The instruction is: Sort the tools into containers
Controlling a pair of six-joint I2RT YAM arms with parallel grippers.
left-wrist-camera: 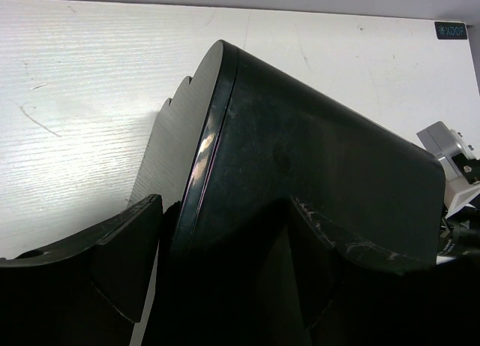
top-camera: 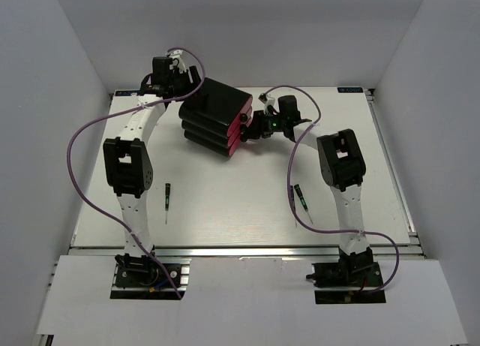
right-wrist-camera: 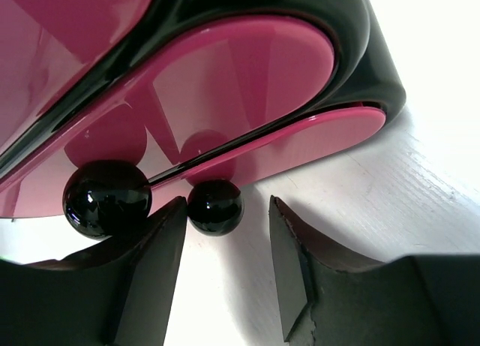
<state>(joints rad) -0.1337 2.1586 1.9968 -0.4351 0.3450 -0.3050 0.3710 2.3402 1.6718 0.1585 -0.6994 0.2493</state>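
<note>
The black box (top-camera: 214,109) with three magenta drawers (top-camera: 238,130) stands at the back middle of the table. My left gripper (top-camera: 186,85) is at its back corner; in the left wrist view the jaws (left-wrist-camera: 223,205) stand wide astride the box's edge (left-wrist-camera: 300,158). My right gripper (top-camera: 253,128) is open at the drawer fronts. The lowest drawer's (right-wrist-camera: 322,136) black knob (right-wrist-camera: 215,207) sits between its fingers (right-wrist-camera: 154,263), against the left one. Three dark-handled screwdrivers lie in front. The wrench is out of view.
A second, larger knob (right-wrist-camera: 106,197) on the middle drawer (right-wrist-camera: 240,76) is just left of my right gripper. White walls enclose the table on three sides. Purple cables (top-camera: 82,136) loop beside both arms.
</note>
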